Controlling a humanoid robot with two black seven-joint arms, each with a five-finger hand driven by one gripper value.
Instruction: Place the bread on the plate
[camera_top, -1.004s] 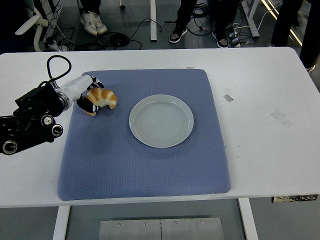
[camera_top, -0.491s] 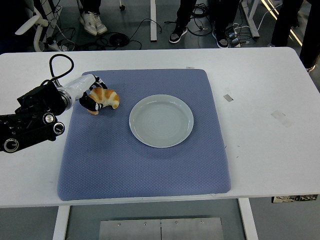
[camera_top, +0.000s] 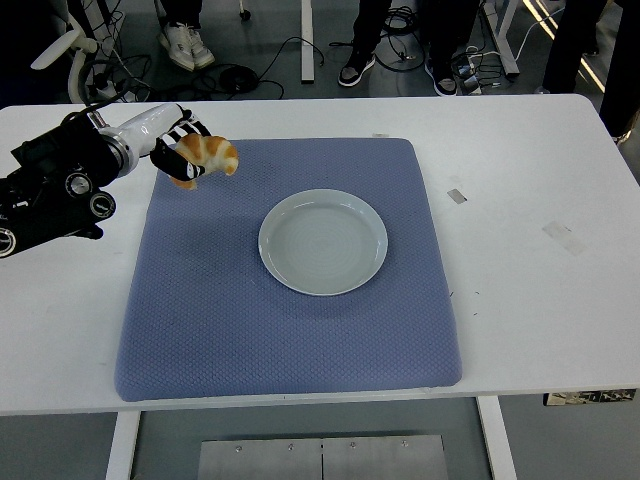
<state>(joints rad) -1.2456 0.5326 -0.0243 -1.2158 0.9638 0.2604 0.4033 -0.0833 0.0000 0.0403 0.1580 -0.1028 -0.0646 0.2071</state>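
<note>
here, near to far: white table (camera_top: 540, 330), blue mat (camera_top: 290, 330), empty plate (camera_top: 322, 241) at mat centre. farther back at the mat's far-left corner, left hand (camera_top: 172, 150) has fingers clamped on the bread (camera_top: 207, 154), apparently lifted clear of the mat. right arm not seen. judgement: carry it rightward and nearer, keep height over the rim, lower onto plate centre, then release.

A lab: floor cables (camera_top: 290, 50), office chair base (camera_top: 70, 50), white table (camera_top: 520, 200).
</note>
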